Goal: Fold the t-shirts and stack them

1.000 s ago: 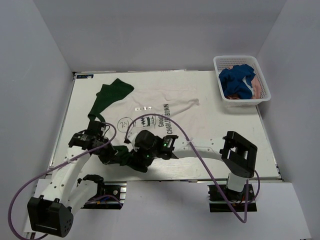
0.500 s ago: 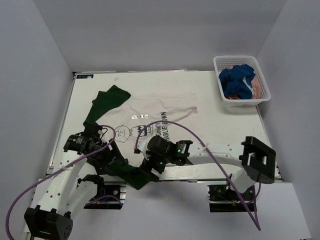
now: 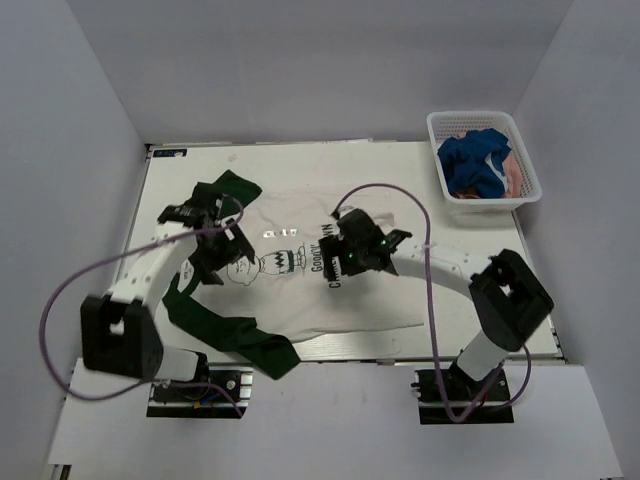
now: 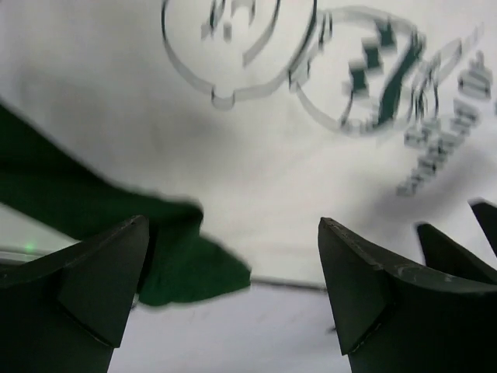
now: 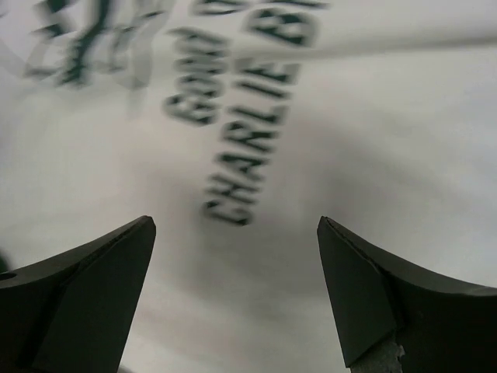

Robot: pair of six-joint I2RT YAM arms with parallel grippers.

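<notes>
The cream t-shirt [image 3: 375,300] with the Charlie Brown print lies spread face up on the white table [image 3: 470,260]. One dark green sleeve [image 3: 228,190] points to the far left, the other [image 3: 225,335] trails over the near edge. My left gripper [image 3: 215,262] hovers open over the cartoon head [image 4: 221,39], with the near green sleeve [image 4: 182,268] below its fingers. My right gripper [image 3: 335,268] hovers open above the "CHARLIE" lettering [image 5: 248,155], holding nothing. A blue t-shirt [image 3: 472,162] and a pink one [image 3: 514,176] are bunched in the basket.
A white mesh basket [image 3: 440,130] stands at the far right corner of the table. Purple cables [image 3: 420,215] loop over both arms. Grey walls close in the table on three sides.
Both grippers opened and let go of the shirt at the near edge, then moved away from it to over the chest print. The shirt now lies drawn toward the near edge.
</notes>
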